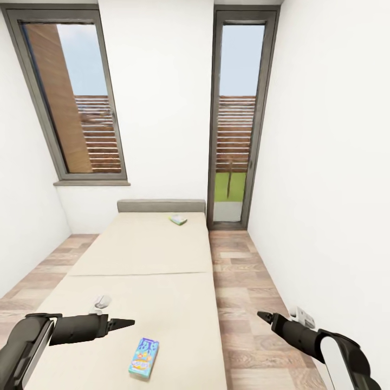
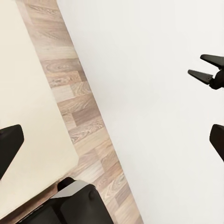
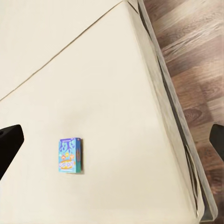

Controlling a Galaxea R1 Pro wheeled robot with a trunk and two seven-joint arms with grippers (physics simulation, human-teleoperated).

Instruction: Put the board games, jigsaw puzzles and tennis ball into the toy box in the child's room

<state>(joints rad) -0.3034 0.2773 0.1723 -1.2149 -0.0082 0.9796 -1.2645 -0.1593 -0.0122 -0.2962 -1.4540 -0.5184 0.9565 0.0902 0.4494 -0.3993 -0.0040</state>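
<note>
The left gripper (image 1: 128, 323) hangs over the near end of the bed (image 1: 135, 254), its jaws wide open and grasping nothing, and the mostly blue board game (image 1: 143, 357) lies flat on the beige mattress just below and slightly right of those jaws, apart from them. The right gripper (image 1: 264, 316) hovers over the wood-plank floor (image 1: 238, 281) beside the bed, its jaws wide open and empty; the left wrist view shows that same gripper (image 2: 204, 68) against the white wall. A second, greenish board game (image 1: 177, 220) lies far ahead of both jaws, near the grey headboard (image 1: 161, 206).
</note>
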